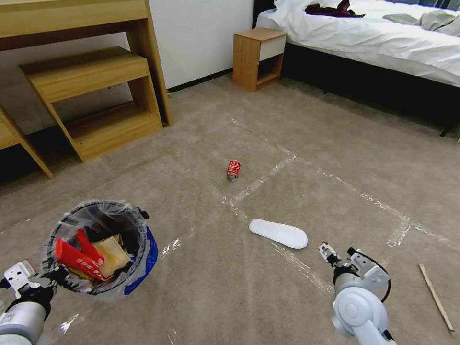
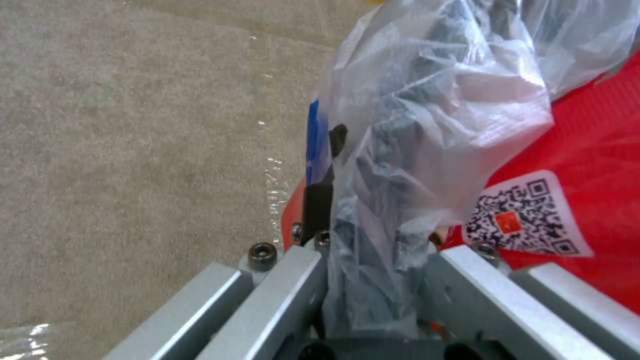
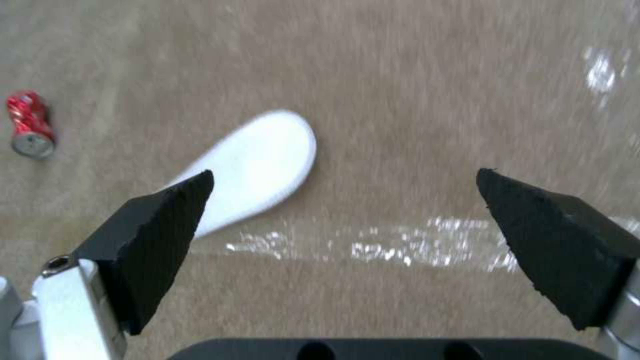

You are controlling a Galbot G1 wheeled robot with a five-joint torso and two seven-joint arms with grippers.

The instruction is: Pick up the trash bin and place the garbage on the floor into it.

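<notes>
Beige carpet [image 1: 306,139] covered the floor, crossed by shiny clear tape strips [image 1: 261,181] through the middle of the frame. A wooden desk [image 1: 76,19] with a stepped shelf unit [image 1: 96,96] stood at upper left against a white wall [image 1: 201,33]. At upper right, a small wooden nightstand [image 1: 258,57] sat beside a bed [image 1: 373,38] with rumpled white bedding.

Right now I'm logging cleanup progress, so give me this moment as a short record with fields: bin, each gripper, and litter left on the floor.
bin: trash bin held off to the robot's left, already containing red wrappers and cardboard
left gripper: shut on the trash bin's bagged rim
right gripper: open, empty, above the carpet near the insole
litter on floor: white insole, crushed red can, wooden stick
floor: carpet with tape strips
</notes>
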